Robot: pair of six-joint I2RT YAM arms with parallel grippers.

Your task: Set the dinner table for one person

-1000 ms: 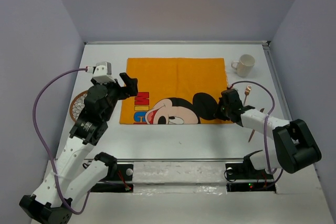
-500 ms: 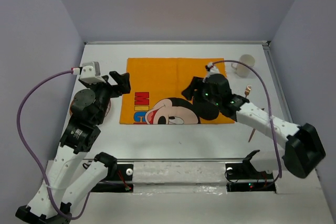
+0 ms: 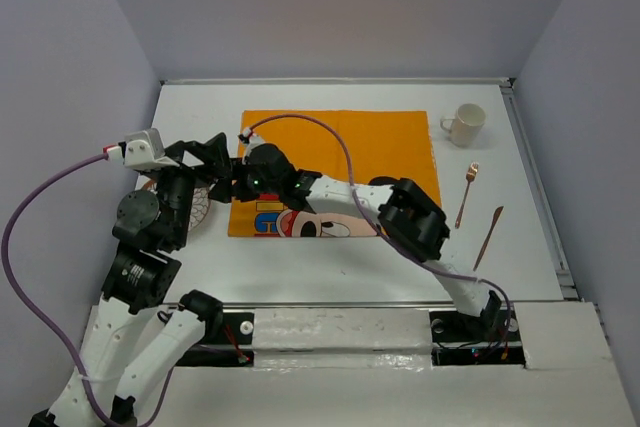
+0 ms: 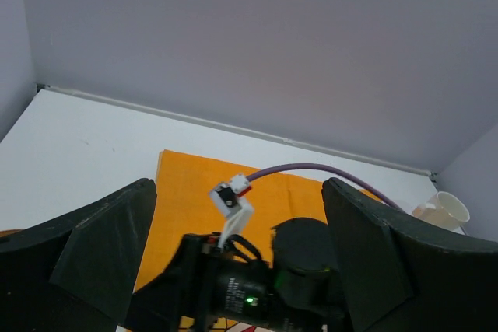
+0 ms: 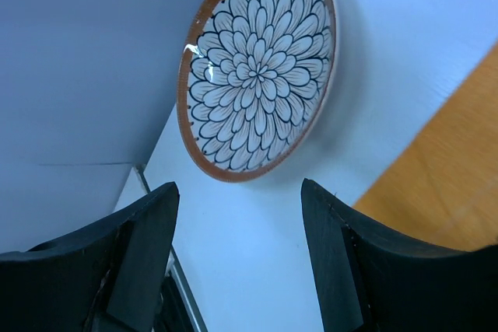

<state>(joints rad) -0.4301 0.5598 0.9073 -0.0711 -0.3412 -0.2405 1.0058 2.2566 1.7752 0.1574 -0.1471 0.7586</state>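
Note:
The dinner table (image 3: pixel 330 267) is a white top carrying an orange cartoon-mouse placemat (image 3: pixel 340 137). My right arm reaches left across the placemat. Its gripper (image 3: pixel 234 185) is open just past the mat's left edge. In the right wrist view, bare table (image 5: pixel 257 270) lies between the fingers (image 5: pixel 124 254), with a flower-patterned, brown-rimmed plate (image 5: pixel 261 68) just ahead of the tips. From the top view the plate (image 3: pixel 203 205) is mostly hidden under my left arm. My left gripper (image 3: pixel 220 162) hangs wide open and empty above the right wrist (image 4: pixel 257 285).
A white cup (image 3: pixel 465 124) stands at the back right, also seen in the left wrist view (image 4: pixel 443 211). A copper fork (image 3: pixel 467 192) and a copper knife (image 3: pixel 488 237) lie right of the placemat. Purple cables arc from both wrists. Walls close in on three sides.
My right arm has swung from the placemat's right side across to its left edge, and its jaws have opened. My left arm has drawn back to the left.

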